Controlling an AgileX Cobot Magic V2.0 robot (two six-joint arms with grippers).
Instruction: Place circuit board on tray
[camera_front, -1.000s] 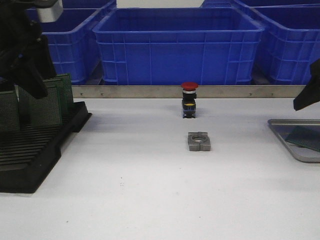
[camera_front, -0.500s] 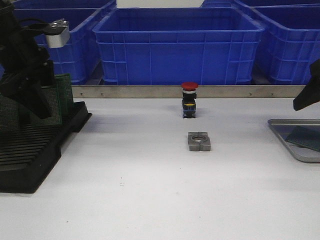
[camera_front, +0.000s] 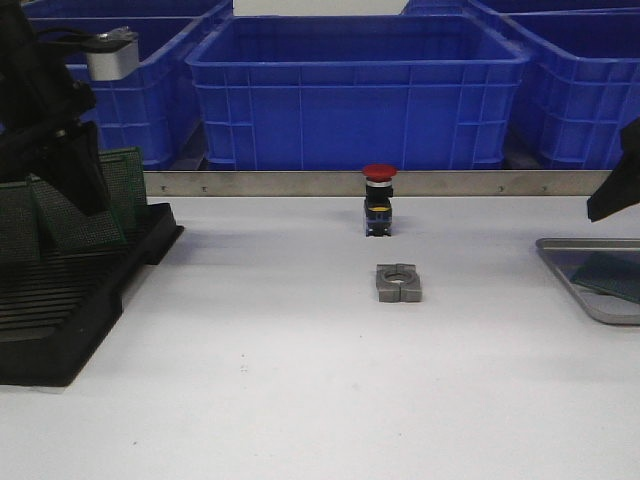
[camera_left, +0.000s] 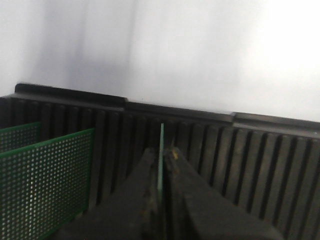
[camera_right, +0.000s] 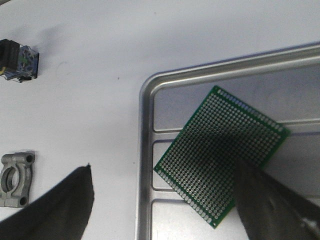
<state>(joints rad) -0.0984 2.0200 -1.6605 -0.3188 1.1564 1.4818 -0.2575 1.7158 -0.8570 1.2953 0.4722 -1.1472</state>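
Note:
My left gripper (camera_front: 80, 190) is at the black slotted rack (camera_front: 70, 300) at the left. It is shut on a green circuit board (camera_front: 75, 222) that looks tilted. In the left wrist view this board (camera_left: 161, 145) shows edge-on between the closed fingers (camera_left: 145, 190), over the rack's slots (camera_left: 240, 165). The silver tray (camera_front: 585, 300) lies at the right edge with another green board (camera_front: 612, 275) flat in it. My right gripper (camera_right: 162, 170) is open and empty above the tray's rim (camera_right: 145, 150) and that board (camera_right: 222, 155).
More green boards (camera_left: 45, 185) stand in the rack beside the held one. A red push button (camera_front: 378, 200) and a grey metal block (camera_front: 398, 283) sit mid-table. Blue bins (camera_front: 355, 90) stand behind a metal rail (camera_front: 250, 183).
My left arm came down onto the rack's boards, then rose a little. The board in its grip now sits tilted. The right arm has not moved.

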